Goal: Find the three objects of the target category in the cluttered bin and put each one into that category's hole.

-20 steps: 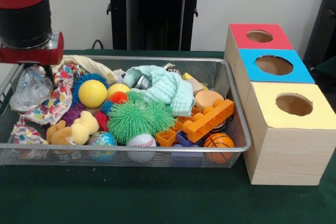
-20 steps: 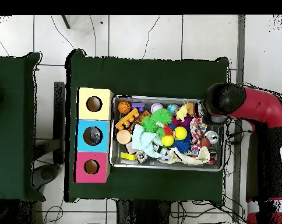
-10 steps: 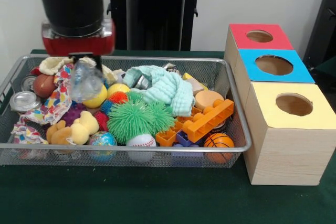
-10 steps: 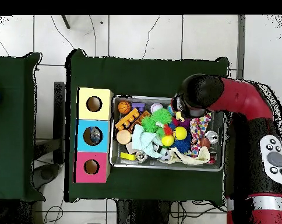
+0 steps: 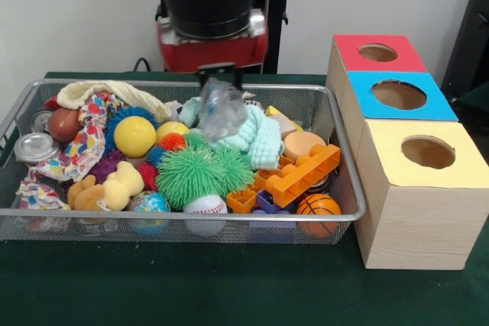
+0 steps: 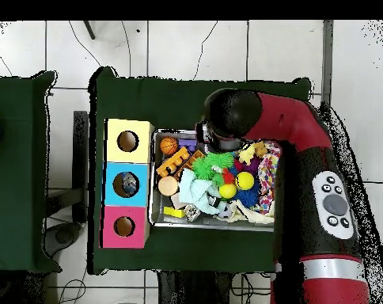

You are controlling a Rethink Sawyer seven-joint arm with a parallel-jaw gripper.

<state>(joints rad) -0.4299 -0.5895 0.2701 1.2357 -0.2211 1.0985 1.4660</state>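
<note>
Gripper [image 5: 219, 74] pinching what looks like a crumpled clear plastic bottle [image 5: 221, 108], hanging above mid-bin [image 5: 345, 150]. Boxes with holes [image 5: 399, 95] well off toward picture right in front view; carry goes that way.

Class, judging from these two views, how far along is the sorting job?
Done: something already lies inside the blue box's hole. In hand: the tool holds a crumpled clear plastic bottle above the mesh bin, not yet at any hole. Left: delivering it; a silver can remains in the bin.
</note>
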